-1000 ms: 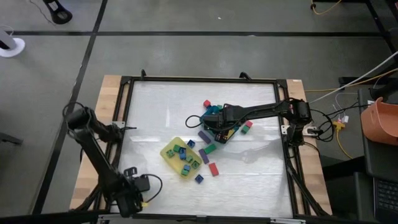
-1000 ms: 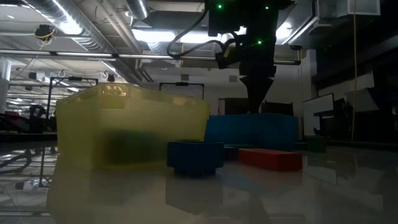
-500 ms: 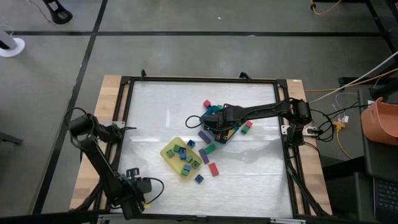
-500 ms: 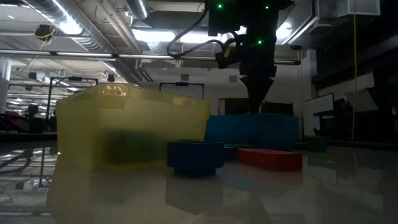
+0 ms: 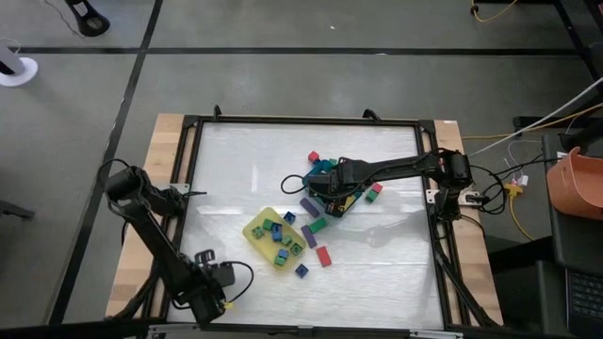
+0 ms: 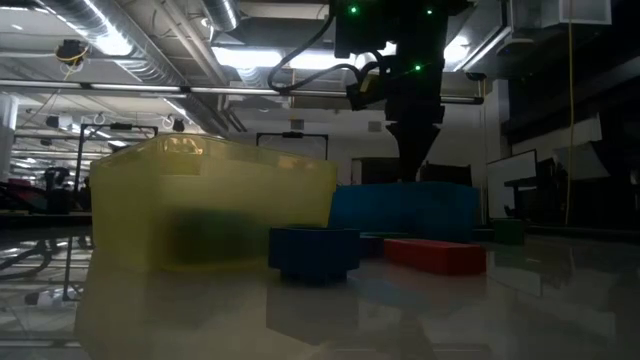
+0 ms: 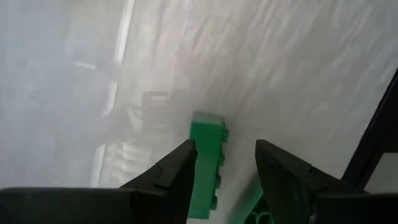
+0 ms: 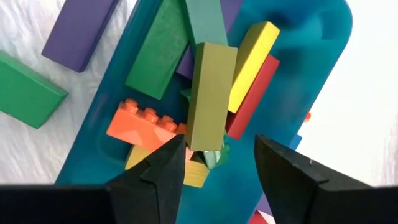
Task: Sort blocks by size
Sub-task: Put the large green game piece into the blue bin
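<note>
Hovering over the teal-blue tray (image 5: 332,193) near the middle of the table (image 5: 396,273), the right gripper (image 8: 219,163) has an olive long bar (image 8: 211,102) directly ahead of its spread jaws. The bar's long axis runs away from the gripper, in line with the gap rather than across it, and it lies on top of a heap of long blocks: a green bar (image 8: 160,57), a yellow bar (image 8: 252,57), a red bar (image 8: 254,99) and an orange brick (image 8: 144,123). Nothing is pinched between the fingers; whether the olive bar was just let go or is about to be taken I cannot tell, but the jaws stand partly open with clear space on both sides of it.

The left gripper (image 7: 221,186) is at the table's near-left corner, well apart from both trays, and has a green block (image 7: 208,158) below its partly spread fingers, lying on the table and not gripped.

Short cubes sit in the yellow tray (image 5: 254,226), with a blue cube (image 5: 301,270) and a red block (image 5: 323,255) loose just beside it. A purple bar (image 5: 309,235) and a green block (image 5: 318,225) lie between the trays, nearer the right arm.
</note>
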Available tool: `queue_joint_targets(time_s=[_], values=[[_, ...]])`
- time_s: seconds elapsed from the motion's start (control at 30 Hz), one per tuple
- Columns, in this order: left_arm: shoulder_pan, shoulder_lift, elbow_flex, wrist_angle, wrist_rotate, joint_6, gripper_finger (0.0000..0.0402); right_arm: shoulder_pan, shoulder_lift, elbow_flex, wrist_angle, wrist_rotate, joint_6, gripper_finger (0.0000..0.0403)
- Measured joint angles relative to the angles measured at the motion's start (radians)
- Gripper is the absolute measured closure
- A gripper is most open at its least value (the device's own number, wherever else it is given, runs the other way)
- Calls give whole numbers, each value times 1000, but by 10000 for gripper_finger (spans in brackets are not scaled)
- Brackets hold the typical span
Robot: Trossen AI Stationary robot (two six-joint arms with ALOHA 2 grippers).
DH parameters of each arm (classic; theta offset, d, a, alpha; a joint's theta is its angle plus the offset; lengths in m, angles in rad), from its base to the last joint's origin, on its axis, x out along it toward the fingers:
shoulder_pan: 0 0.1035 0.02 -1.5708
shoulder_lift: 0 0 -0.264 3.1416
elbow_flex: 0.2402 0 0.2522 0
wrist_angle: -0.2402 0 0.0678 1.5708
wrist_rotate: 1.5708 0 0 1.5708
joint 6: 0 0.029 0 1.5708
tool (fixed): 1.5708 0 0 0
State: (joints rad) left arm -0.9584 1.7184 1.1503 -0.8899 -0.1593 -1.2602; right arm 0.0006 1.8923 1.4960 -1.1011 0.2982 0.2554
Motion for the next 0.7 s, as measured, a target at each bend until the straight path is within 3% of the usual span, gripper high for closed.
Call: queue_joint_targets(time_s=[0.37,0.7], values=[[-7,7,-4,-12,-14,6,247,0,0,0,-4,-4,0,212],[-7,16,-103,18,-24,-76,249,4,-10,0,-80,11,-22,212]])
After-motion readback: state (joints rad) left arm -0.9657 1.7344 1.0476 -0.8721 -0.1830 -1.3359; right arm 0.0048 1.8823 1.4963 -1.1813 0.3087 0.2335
